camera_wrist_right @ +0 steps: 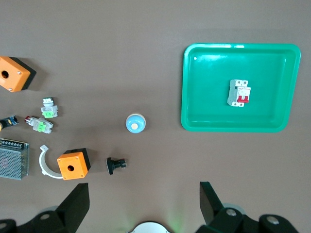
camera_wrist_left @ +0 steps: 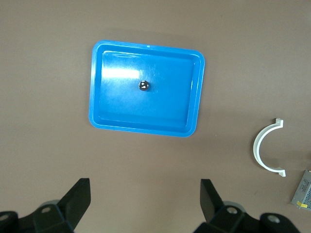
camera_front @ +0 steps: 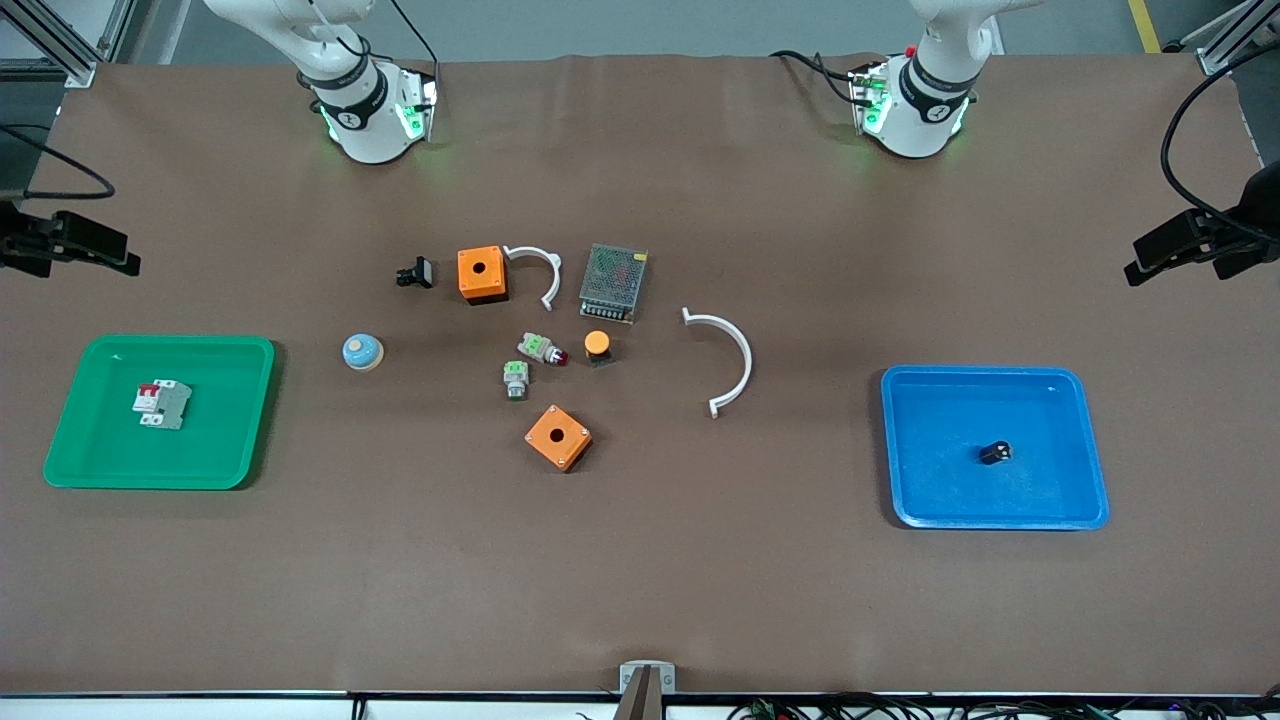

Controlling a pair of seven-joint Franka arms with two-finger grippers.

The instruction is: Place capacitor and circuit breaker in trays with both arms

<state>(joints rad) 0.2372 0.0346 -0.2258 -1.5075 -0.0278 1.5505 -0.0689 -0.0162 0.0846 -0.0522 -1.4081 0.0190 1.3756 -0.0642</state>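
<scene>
Both placements are judged complete: the circuit breaker is lying inside the green tray at the right arm's end of the table, and the capacitor is sitting in the blue tray at the left arm's end. No further handling appears required beyond holding clear.

The left gripper is hanging high over bare table beside the blue tray, fingers spread wide, gripping nothing. The right gripper is hanging over the table near its own base, equally wide and empty. Neither is touching any part.
</scene>
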